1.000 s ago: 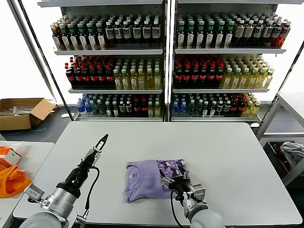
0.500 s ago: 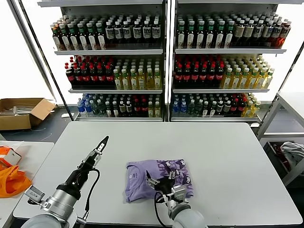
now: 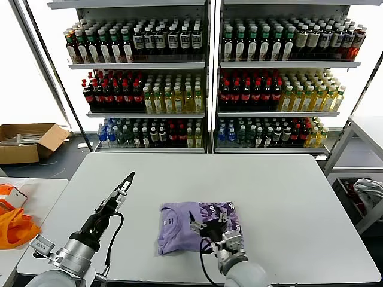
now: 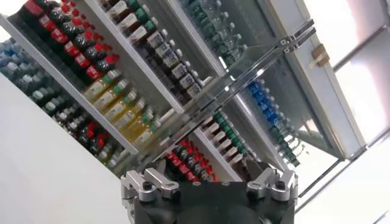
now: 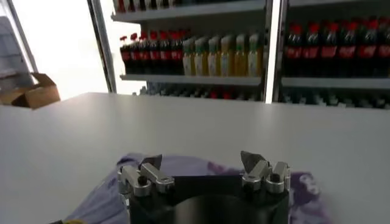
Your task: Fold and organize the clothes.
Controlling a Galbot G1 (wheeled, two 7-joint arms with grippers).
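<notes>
The clothes are one lavender T-shirt (image 3: 176, 230), folded into a rough rectangle on the grey table (image 3: 287, 197) near its front edge. Its dark purple-and-white print (image 3: 216, 208) shows on the right half. My right gripper (image 3: 209, 223) hovers low over the shirt's front middle, open, with nothing between its fingers. In the right wrist view the shirt (image 5: 201, 165) lies under and around the spread right gripper (image 5: 201, 161). My left gripper (image 3: 125, 182) is raised over the bare table left of the shirt and points towards the shelves. In its own view the left gripper (image 4: 208, 179) is open and empty.
Shelves of bottles (image 3: 203, 78) fill the back. A cardboard box (image 3: 27, 140) sits on the floor at far left. Orange fabric (image 3: 15, 226) lies on a side table at left. A grey-white cloth bundle (image 3: 368, 191) rests at far right.
My right gripper swung left over the shirt's front edge, then came back slightly right and a little farther onto the shirt. The left arm has barely moved.
</notes>
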